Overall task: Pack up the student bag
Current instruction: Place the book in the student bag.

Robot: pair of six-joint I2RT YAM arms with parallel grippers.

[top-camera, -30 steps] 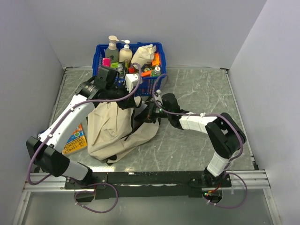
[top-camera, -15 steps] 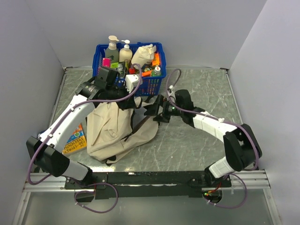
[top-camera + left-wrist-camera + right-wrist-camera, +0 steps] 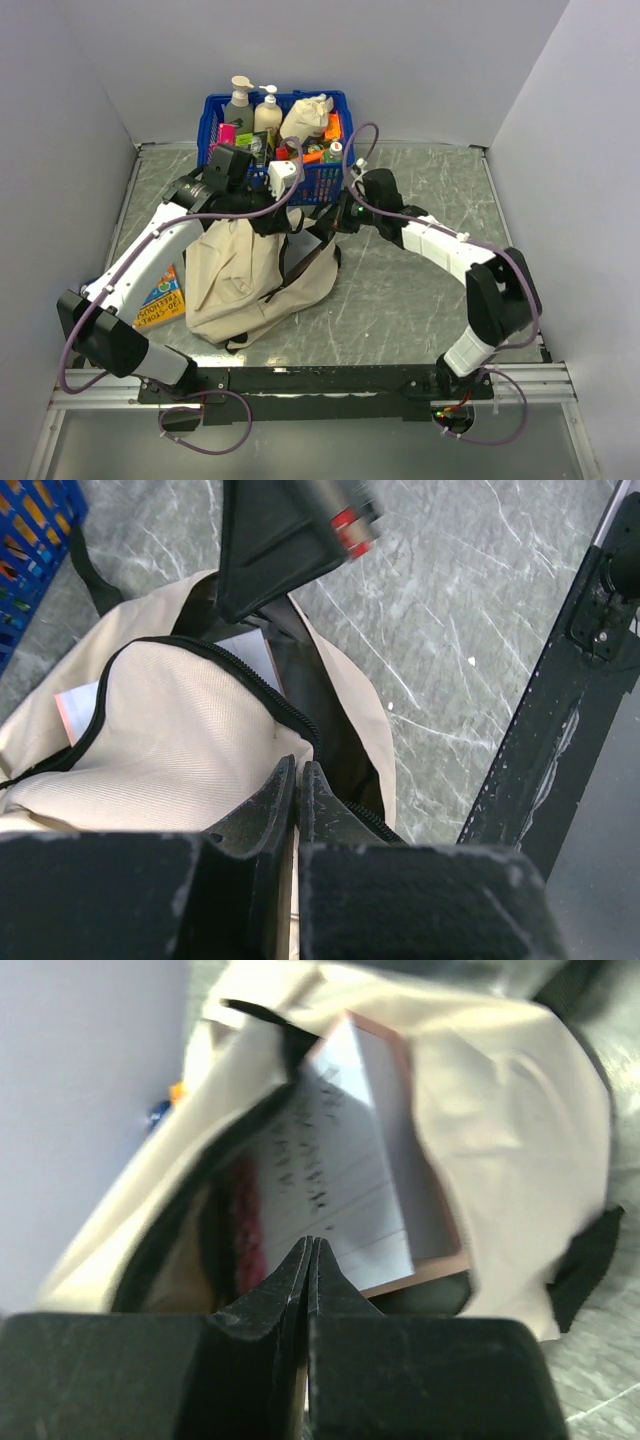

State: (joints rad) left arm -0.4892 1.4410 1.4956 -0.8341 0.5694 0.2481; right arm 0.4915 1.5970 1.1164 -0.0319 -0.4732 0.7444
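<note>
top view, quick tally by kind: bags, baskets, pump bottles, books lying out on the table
bag: 1
basket: 1
pump bottles: 2
book: 1
total: 5

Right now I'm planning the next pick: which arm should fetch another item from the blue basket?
Right. The right claw is shut and empty above the notebook already inside the student bag, close to the blue basket. The left claw seems pinched on the bag's rim, holding it open.
</note>
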